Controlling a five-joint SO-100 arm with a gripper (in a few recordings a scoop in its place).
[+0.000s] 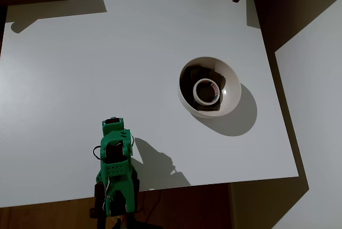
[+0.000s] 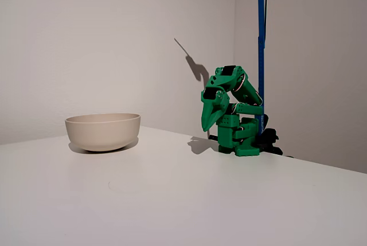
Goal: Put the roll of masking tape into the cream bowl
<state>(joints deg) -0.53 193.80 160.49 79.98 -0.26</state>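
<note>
Overhead view: the tape [image 1: 206, 91] lay flat inside the bowl [image 1: 231, 93], which sat on the white counter [image 1: 80, 79] toward its right edge, with bare surface all around it. The green arm [image 1: 115, 170] was folded at the near edge, well apart from the bowl. Its end effector [image 2: 211, 121] pointed down, apparently clenched and holding nothing.

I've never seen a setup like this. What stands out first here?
The bright green robot arm, folded up at the white table's edge, its gripper pointing down. Then the wide cream bowl, standing apart from it, with a cream-white roll of masking tape lying inside.
</note>
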